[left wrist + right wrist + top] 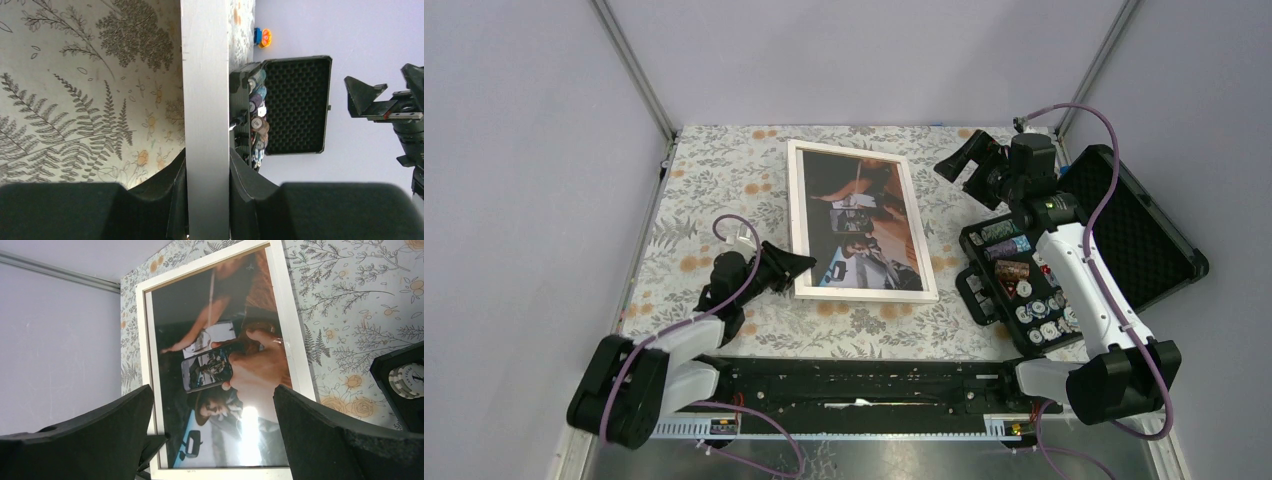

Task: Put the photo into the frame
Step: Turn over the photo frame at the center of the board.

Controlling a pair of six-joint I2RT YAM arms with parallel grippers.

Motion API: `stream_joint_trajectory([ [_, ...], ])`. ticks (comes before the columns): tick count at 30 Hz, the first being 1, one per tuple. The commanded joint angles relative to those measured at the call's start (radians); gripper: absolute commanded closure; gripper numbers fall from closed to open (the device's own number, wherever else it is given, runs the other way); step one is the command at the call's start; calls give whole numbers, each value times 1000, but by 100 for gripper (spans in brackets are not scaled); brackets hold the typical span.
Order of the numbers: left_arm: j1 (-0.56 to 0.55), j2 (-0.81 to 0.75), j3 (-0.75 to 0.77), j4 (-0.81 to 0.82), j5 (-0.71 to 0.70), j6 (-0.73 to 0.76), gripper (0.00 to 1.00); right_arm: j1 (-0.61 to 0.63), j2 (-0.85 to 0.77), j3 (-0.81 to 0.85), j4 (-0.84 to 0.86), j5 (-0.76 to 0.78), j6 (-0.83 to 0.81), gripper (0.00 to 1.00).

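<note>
left fingers: black, matte, blocky pads, clamped tight on the left rail of the frame, one pad against each side of it.
left gripper: low at the frame's lower left, near the bottom corner.
frame: thin straight rails with a flat whitish front that shows faint specks up close. It is a tall rectangle tilted with its left side held up off the cloth in the middle of the top view.
photo: glossy print with a bright patch of glare. The scene is dark, with skin tones and blue and white at the bottom. It lies face up inside the rails and fills the opening.
right fingers: black, grainy, wedge-shaped, spread wide apart, with nothing between them and touching nothing.
right gripper: raised at the upper right of the top view, just off the frame's upper right corner, its camera looking onto the photo.
tablecloth: pale fabric printed with grey ferns and orange flowers.
case: black hard shell with an open egg-crate foam lid and round chips in rows, at the right of the top view under the right arm.
</note>
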Motion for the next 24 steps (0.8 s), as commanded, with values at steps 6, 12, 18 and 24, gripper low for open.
stream_joint_trajectory([
  [6,-29,-189,1,-168,-253,-14,100,5,58,-68,85,-146,-52,2],
  [12,-27,23,36,-152,-105,18,100,27,188,-81,62,-232,-144,0],
  [18,-25,75,58,-238,-111,53,75,77,311,-98,40,-173,-215,0],
  [24,-2,66,123,-450,-160,122,28,82,448,-41,-9,-98,-271,0],
])
